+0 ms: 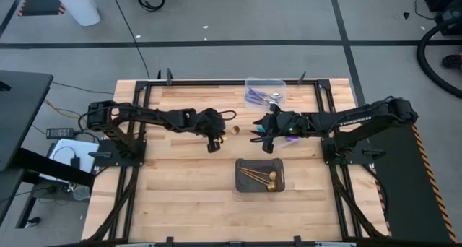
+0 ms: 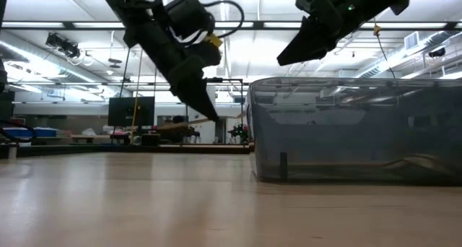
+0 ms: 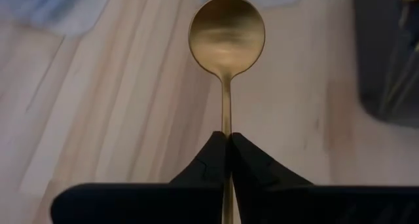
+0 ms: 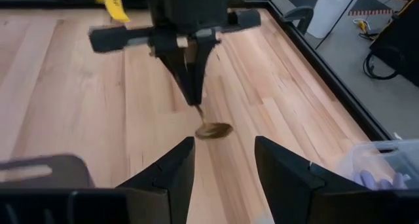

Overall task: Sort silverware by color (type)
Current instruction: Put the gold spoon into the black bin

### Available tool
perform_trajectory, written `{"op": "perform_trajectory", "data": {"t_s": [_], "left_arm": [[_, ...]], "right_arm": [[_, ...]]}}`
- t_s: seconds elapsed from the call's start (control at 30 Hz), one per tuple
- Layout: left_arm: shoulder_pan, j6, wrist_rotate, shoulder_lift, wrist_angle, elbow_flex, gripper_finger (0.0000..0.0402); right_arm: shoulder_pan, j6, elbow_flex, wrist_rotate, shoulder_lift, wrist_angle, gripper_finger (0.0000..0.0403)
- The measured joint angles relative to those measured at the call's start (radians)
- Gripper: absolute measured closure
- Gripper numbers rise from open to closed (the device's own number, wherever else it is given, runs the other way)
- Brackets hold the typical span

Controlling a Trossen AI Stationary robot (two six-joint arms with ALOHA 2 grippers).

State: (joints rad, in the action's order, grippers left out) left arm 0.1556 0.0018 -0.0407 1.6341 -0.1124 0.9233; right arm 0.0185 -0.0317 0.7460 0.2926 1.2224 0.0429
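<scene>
Table (image 1: 188, 204) has the grey tray (image 1: 244, 184) with gold spoons already in. Right gripper (image 4: 222, 160) hovers near mid-table, jaws apart, holding nothing. Left gripper (image 3: 227, 140) is clamped on 1 gold spoon (image 3: 226, 34) up off the wood. I'd carry it level over the tray, lower, then release.

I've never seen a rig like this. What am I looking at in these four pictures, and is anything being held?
Two dark robot arms work at a wooden table. One picture looks straight down, one looks level across the tabletop, and two come from cameras on the wrists. The left hand is shut on a gold spoon, held above the wood. The right hand is open and empty, facing it. A dark tray holds more gold spoons. A clear tub at the far edge holds lilac-handled pieces.
</scene>
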Motion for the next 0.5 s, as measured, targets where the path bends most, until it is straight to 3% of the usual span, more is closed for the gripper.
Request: {"op": "perform_trajectory", "data": {"t_s": [0.5], "left_arm": [[-0.060, 0.008, 0.000, 0.000, -0.020, 0.132, 0.0383]], "right_arm": [[0.000, -0.149, 0.000, 0.030, -0.269, 0.311, 0.0234]]}}
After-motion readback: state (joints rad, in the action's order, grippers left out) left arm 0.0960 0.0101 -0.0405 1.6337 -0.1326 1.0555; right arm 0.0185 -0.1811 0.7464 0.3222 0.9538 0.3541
